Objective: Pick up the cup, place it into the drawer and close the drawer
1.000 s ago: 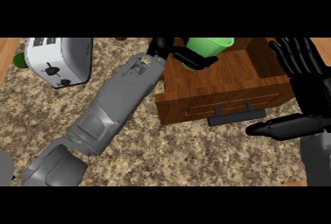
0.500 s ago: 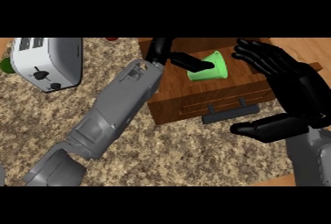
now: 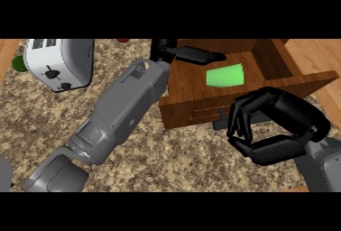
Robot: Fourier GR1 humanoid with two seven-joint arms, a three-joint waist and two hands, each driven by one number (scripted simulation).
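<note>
The cup [image 3: 225, 75] now lies on its side inside the drawer [image 3: 193, 106], free of any hand. Half a second ago the left hand [image 3: 190, 53] was curled round it above the drawer; now that hand sits at the drawer's back left corner with its fingers out straight and nothing in them, a gap showing between it and the cup. So the release has happened and the placing step looks done.

The right hand [image 3: 276, 131] has changed too. Earlier it was spread wide beside the drawer; now its fingers are curled in, and it hangs just in front of the drawer's front panel, over the dark handle [image 3: 223, 122]. Whether the fingers touch the handle or front I cannot tell, since the hand hides much of it; it does not visibly hold anything.

The drawer stands wide open, pulled out over the speckled surface [image 3: 186, 162]. What remains, in my judgement, is the closing: the right hand is well placed to push the front panel inward, provided the left forearm [image 3: 123, 113], lying along the drawer's left side, and the left hand first come clear of the drawer. The toaster [image 3: 58, 63] stands well left of the drawer and plays no part.
</note>
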